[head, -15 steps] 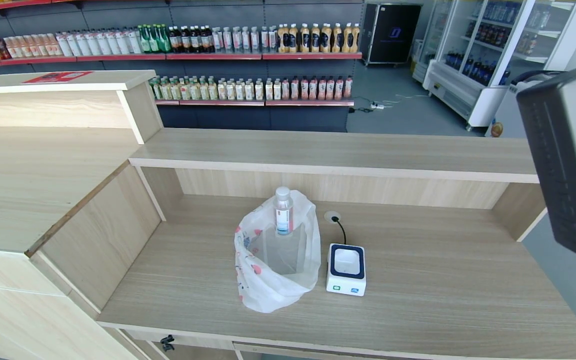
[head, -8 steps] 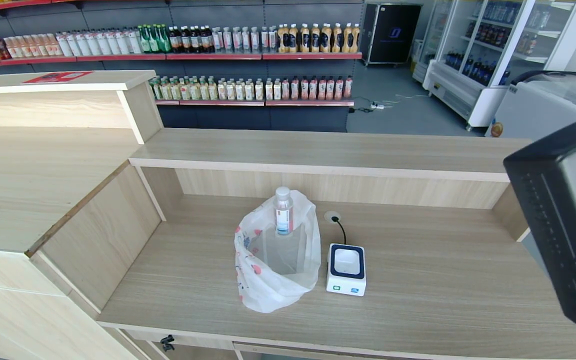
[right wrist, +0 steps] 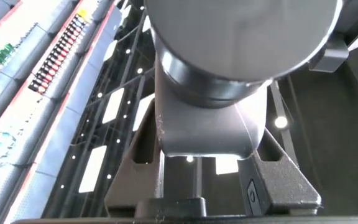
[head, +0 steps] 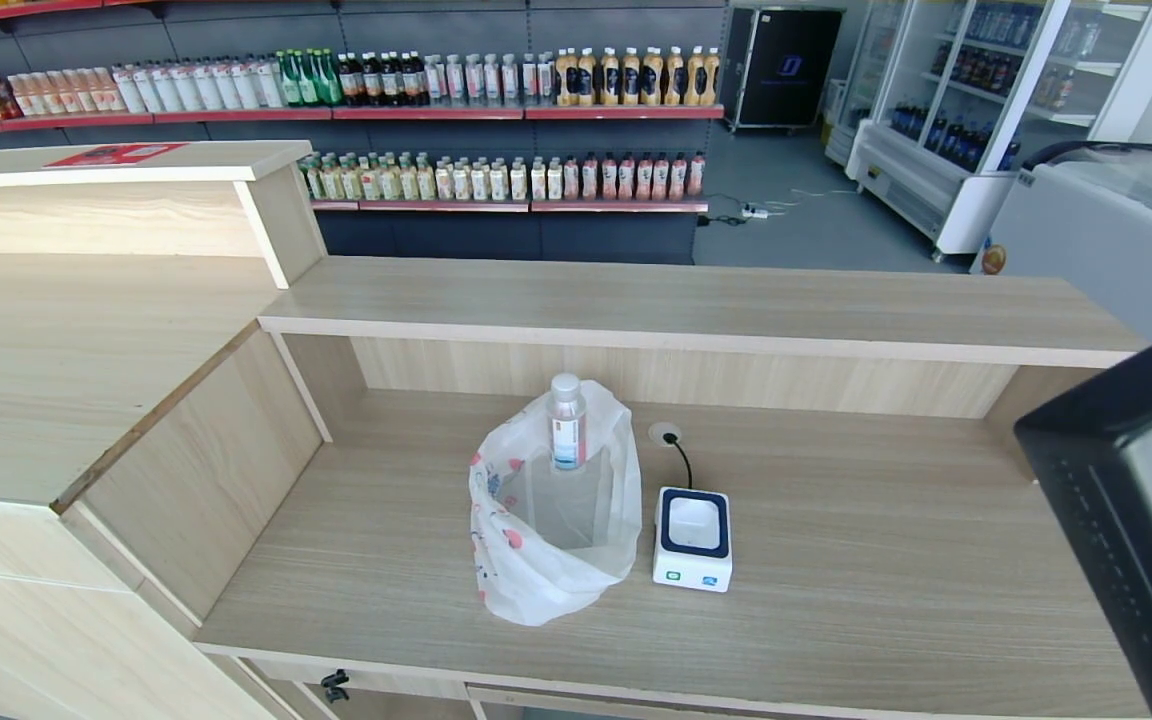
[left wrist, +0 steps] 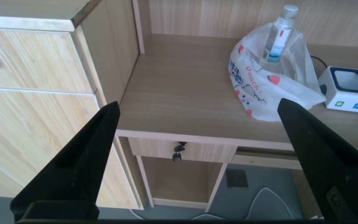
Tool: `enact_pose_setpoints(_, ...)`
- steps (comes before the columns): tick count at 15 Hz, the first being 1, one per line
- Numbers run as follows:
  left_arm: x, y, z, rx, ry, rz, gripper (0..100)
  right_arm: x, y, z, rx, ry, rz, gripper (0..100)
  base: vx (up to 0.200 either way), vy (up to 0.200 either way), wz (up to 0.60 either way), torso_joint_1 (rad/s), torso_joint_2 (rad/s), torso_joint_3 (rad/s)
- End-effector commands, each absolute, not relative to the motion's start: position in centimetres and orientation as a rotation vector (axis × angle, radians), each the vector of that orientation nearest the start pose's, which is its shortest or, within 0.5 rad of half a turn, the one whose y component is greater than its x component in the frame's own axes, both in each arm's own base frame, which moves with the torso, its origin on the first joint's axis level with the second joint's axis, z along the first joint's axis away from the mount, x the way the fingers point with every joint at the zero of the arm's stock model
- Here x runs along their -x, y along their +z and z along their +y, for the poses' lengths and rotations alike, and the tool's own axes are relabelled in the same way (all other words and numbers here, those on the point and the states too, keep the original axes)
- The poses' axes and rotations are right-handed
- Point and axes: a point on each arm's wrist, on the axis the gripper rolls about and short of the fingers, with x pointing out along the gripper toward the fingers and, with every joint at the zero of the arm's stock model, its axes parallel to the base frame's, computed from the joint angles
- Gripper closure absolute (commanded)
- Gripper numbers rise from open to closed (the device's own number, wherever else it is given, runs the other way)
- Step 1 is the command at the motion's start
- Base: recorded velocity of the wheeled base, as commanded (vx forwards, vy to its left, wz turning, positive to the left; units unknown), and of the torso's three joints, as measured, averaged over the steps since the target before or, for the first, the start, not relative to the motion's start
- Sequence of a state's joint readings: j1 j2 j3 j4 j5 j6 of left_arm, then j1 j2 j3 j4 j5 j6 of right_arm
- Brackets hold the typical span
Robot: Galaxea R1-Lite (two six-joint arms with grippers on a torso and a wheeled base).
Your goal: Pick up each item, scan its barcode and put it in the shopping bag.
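Standing in shopping bag (head: 526, 580), bottle (head: 566, 425) base hidden, scanner (head: 693, 540) beside

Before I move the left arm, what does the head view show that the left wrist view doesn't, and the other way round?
Head view adds the drink shelves, the fridges and the raised ledge behind the counter. Left wrist view adds the left gripper, fingers spread open, and the open space under the counter. Both show the bottle standing in the white bag, the scanner beside the bag, and the counter itself.
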State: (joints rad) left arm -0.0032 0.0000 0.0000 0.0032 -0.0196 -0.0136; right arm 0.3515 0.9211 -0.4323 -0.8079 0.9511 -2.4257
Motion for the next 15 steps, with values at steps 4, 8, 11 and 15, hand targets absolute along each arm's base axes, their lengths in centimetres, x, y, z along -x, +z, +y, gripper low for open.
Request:
enact_pose_setpoints(4, 2.27, 7.52, -0.04, 0.014, -0.023, 0.005, 0, -7.85, 25.12, 4.83, 2.095, 0.180, -1.686, 100, 0.000, 0.000, 0.00, 0.000, 0.00, 0.000)
enact_pose_setpoints(8, 2.27, 7.52, -0.04, 0.014, -0.023, 0.005, 0, -7.86, 25.06, 4.82, 2.093, 0.186, -1.686, 100, 0.000, 0.000, 0.00, 0.000, 0.00, 0.000)
enact_pose_setpoints(11, 2.27, 7.52, -0.04, 0.014, -0.023, 0.005, 0, -8.00, 25.00, 4.88, 2.094, 0.192, -1.684, 100, 0.000, 0.000, 0.00, 0.000, 0.00, 0.000)
enact_pose_setpoints(15, 2.27, 7.52, -0.04, 0.014, -0.023, 0.005, 0, -8.07, 24.94, 4.82, 2.095, 0.198, -1.678, 100, 0.000, 0.000, 0.00, 0.000, 0.00, 0.000)
